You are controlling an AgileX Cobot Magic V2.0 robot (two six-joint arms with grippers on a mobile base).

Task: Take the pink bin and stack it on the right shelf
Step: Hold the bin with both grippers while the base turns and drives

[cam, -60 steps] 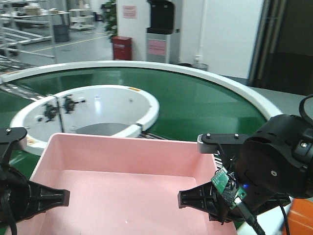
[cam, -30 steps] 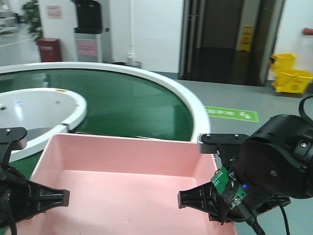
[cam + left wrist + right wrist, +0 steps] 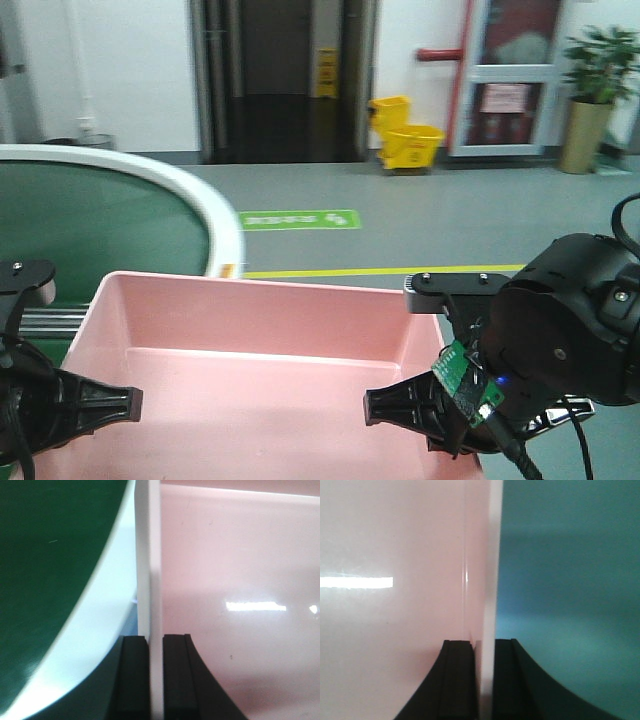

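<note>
Exterior front-facing: hall floor (image 3: 420, 235) ahead, green conveyor (image 3: 90, 215) curving off far left. No shelf in any view.

Pink bin (image 3: 260, 390) is near, spanning the gap between both arms. Its long axis appears to run left-right, and it looks carried, not resting on a counter. It's smooth pale pink and shallow, with sloped walls, a thin rim and nothing inside.

Left end effector (image 3: 95, 402) is pinched narrow on the left short wall, right end effector (image 3: 410, 408) likewise on the right wall. Wrist views show one finger inside and one outside each wall. Neither arm is nearer; the grip is symmetric.

Judgement: mid-carry. Next move needs the shelf top in sight, with the bin kept level.
</note>
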